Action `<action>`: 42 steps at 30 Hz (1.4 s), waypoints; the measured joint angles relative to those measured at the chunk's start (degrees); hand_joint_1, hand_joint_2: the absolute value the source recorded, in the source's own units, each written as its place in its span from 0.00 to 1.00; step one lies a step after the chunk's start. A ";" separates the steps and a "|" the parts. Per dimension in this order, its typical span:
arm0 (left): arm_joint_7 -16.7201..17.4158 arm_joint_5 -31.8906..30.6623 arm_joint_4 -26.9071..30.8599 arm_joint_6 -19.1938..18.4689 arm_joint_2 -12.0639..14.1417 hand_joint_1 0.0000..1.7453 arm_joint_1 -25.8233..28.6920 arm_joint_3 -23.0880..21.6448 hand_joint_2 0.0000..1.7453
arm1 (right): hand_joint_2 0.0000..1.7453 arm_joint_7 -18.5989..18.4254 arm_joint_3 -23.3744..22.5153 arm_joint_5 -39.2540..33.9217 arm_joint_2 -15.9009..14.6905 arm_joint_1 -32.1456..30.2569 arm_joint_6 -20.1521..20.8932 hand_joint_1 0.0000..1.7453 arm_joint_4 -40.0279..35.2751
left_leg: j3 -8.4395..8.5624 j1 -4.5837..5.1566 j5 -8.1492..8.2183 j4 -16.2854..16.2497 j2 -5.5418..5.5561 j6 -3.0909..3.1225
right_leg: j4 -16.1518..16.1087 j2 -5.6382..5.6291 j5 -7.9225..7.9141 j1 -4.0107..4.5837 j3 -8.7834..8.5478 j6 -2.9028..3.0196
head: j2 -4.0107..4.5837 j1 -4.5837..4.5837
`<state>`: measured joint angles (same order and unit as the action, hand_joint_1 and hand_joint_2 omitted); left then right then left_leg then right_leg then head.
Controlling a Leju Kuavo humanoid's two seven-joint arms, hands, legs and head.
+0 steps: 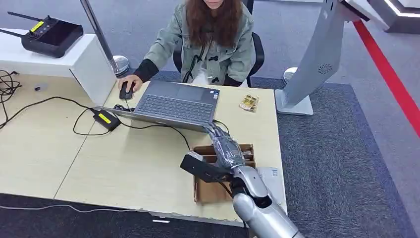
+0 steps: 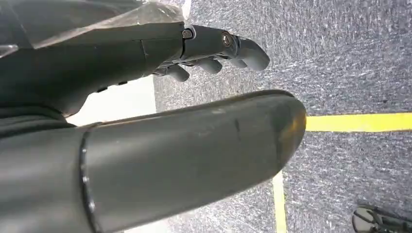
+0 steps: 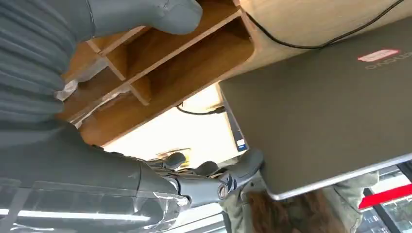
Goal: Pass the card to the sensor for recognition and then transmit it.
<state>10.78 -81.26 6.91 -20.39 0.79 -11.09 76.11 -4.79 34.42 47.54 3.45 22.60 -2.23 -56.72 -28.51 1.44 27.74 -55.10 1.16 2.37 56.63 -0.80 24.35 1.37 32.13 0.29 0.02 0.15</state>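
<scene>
Head view: the right robot hand (image 1: 229, 148) is reached over the wooden box (image 1: 205, 191) on the worktop (image 1: 124, 168), presumably to fetch the card; its fingers are spread, nothing held. A small gold card can be made out on the worktop, right of the laptop. The left robot hand (image 2: 209, 48), loosely curled, is hung empty.

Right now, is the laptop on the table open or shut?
Open. In the head view the laptop shows its keyboard facing up, and a person sits behind it with one hand on a mouse.

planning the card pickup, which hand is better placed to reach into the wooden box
Right. The right hand hovers over the wooden box on the desk, while the left hand hangs over the carpet, away from the desk.
</scene>
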 joint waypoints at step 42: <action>-31.87 -5.64 -1.73 17.35 -13.51 0.00 1.24 2.84 0.00 | 1.00 -14.32 -4.46 0.22 -12.57 -10.42 4.87 0.10 -22.32 | 0.09 0.16 0.15 -0.05 -0.11 0.26 | -0.20 -0.14 -0.01 -0.15 -0.10 -0.18 | 0.00 -0.02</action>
<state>-21.09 -86.90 5.18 -3.04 -12.72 -9.85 78.95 -19.10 29.97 47.76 -9.12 12.17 2.65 -79.04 -28.42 1.60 27.89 -55.14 1.05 2.63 56.43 -0.95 24.34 1.22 32.03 0.11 0.02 0.13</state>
